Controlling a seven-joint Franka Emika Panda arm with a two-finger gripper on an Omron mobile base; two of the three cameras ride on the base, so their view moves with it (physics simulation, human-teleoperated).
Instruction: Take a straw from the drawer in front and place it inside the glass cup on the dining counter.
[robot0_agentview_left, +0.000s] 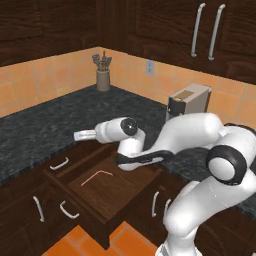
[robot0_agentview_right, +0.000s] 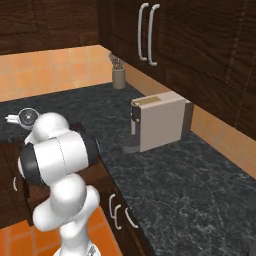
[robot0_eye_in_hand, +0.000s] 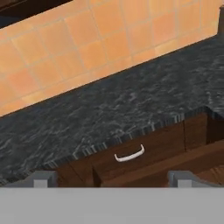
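Observation:
The dark brown drawer (robot0_agentview_left: 107, 212) stands pulled out below the black speckled worktop, its silver handle (robot0_agentview_left: 69, 210) on the front. The thin pink-red straw (robot0_agentview_left: 97, 176) lies flat on the drawer's floor, bent end to the right. My gripper (robot0_agentview_left: 76, 135) hovers above the drawer's back left corner, higher than the worktop edge and pointing left, well above the straw. In the hand view the gripper (robot0_eye_in_hand: 113, 179) is open, its fingertips (robot0_eye_in_hand: 41, 178) wide apart with nothing between them, and a drawer wall (robot0_eye_in_hand: 205, 153) shows at the right. The glass cup and the dining counter are out of view.
A neighbouring shut drawer front with a curved handle (robot0_eye_in_hand: 129, 154) faces the hand. On the black worktop (robot0_agentview_right: 190, 175) stand a beige coffee machine (robot0_agentview_right: 157, 120) and a utensil holder (robot0_agentview_left: 103, 76) in the corner. Dark wall cupboards (robot0_agentview_left: 205, 30) hang above.

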